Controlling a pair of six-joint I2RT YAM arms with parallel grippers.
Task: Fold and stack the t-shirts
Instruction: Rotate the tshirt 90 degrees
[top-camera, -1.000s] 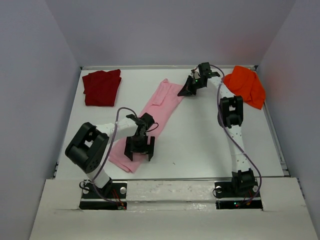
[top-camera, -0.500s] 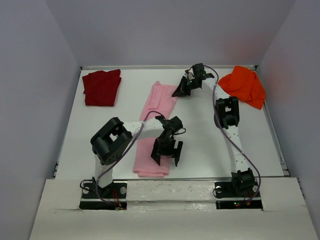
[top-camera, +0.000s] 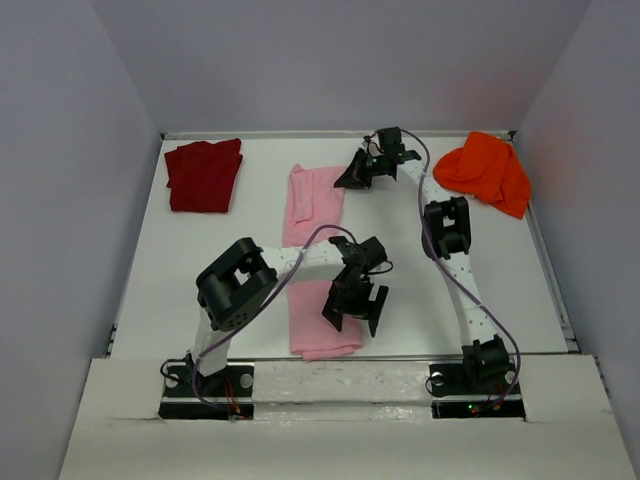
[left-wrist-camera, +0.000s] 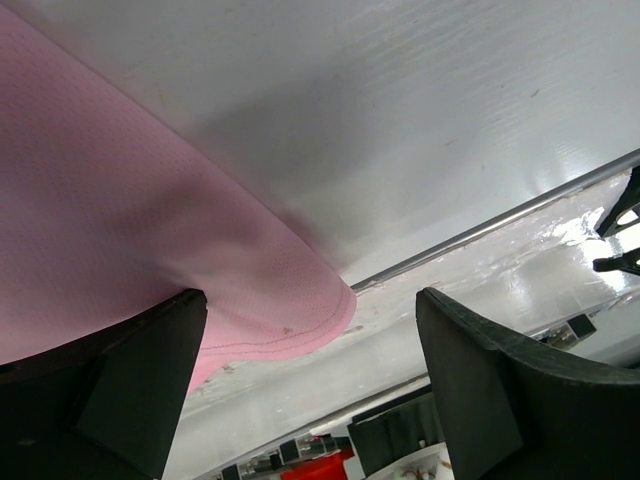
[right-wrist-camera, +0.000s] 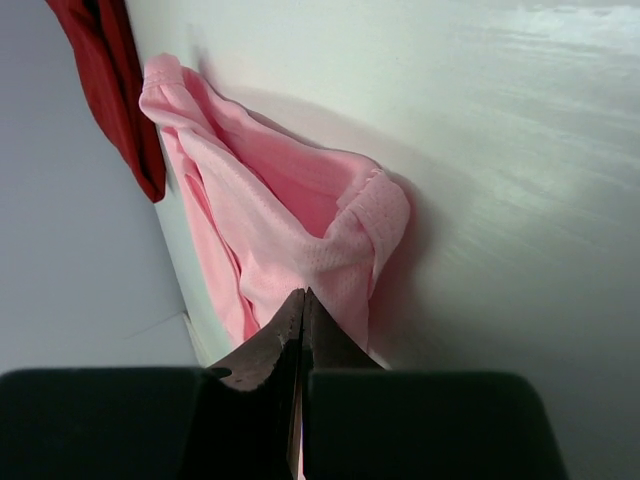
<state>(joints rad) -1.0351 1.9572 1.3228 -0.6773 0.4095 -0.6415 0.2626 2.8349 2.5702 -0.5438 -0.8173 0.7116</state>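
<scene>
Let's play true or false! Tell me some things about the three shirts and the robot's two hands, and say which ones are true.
1. The pink t-shirt lies between the dark red t-shirt and the orange t-shirt. True.
2. The orange t-shirt is folded flat and neat. False: it sits in a crumpled heap at the far right corner.
3. The right gripper is pinched shut on the far end of the pink t-shirt. True.
4. The left gripper is squeezed shut. False: its jaws stand wide open, next to the near end of the pink t-shirt.
5. All three shirts are stacked in one pile. False: each lies apart in its own spot.
</scene>
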